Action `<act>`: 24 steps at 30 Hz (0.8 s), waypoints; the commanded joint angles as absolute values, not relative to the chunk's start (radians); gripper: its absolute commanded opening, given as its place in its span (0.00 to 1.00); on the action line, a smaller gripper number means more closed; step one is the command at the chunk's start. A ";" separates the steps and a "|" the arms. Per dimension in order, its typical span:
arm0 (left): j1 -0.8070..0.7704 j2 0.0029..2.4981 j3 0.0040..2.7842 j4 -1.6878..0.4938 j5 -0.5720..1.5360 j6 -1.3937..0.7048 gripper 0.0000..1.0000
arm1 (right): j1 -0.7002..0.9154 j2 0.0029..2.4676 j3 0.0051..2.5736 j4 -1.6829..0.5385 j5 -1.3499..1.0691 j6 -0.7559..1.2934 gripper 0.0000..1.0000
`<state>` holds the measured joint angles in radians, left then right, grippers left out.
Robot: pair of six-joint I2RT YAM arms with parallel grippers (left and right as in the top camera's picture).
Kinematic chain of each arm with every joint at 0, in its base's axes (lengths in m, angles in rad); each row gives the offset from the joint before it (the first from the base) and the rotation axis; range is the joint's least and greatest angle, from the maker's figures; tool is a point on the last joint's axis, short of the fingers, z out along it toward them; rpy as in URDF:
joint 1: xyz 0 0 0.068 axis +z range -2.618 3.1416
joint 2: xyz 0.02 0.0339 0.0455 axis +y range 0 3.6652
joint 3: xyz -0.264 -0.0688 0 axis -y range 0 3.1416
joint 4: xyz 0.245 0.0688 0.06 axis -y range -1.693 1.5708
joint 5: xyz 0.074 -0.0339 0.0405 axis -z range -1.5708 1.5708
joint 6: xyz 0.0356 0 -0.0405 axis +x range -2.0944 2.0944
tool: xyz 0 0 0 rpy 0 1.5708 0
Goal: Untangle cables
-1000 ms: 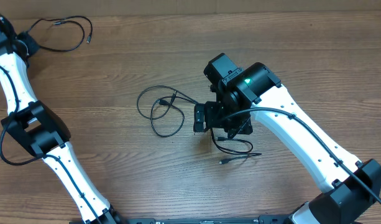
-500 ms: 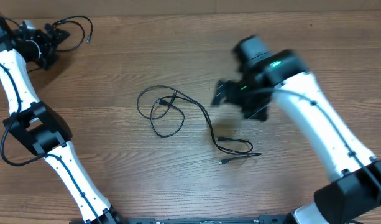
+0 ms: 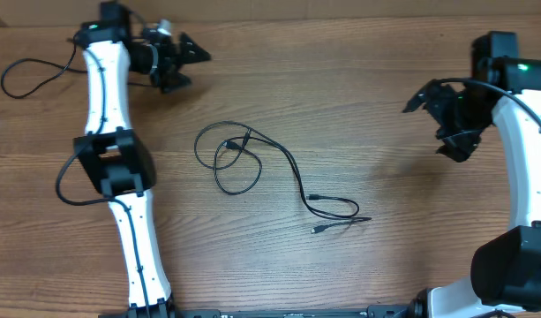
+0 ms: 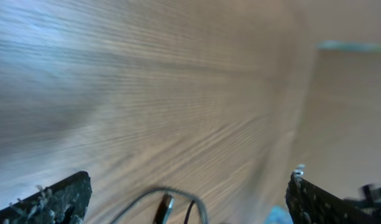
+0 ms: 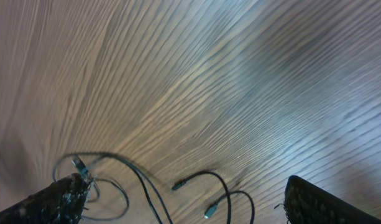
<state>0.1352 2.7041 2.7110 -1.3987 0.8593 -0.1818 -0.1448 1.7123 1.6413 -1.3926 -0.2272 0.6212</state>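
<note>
Overhead: tangled cables (image 3: pixel 292 177) lie centre; a lone cable (image 3: pixel 23 71) sits far left, apparently set aside. Left gripper (image 3: pixel 189 66) and right gripper (image 3: pixel 429 124) gape wide, empty.

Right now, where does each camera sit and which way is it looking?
Overhead: above the table, looking straight down at the cables; left arm and right arm show, left end effector and right end effector open.
Left wrist: on the left arm, looking low across blurred wood; its fingers frame a cable end.
Right wrist: on the right arm, looking down at wood; its fingers frame the cables.
Shared: overhead and right wrist both show the cables.
</note>
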 commanded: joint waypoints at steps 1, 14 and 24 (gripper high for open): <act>0.126 2.584 2.756 -1.468 0.659 -0.135 1.00 | -0.179 1.713 1.643 -1.394 -0.221 0.624 1.00; 0.039 2.189 2.757 -1.690 0.350 -0.157 1.00 | -0.197 1.713 1.643 -1.393 -0.221 0.625 1.00; -0.149 2.130 2.590 -1.690 0.284 -0.139 0.99 | -0.197 1.713 1.643 -1.393 -0.221 0.625 1.00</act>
<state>-0.1024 2.1113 2.6747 -1.6836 0.3565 -0.1368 -0.1947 1.7123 1.6413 -1.3933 -0.2283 0.6212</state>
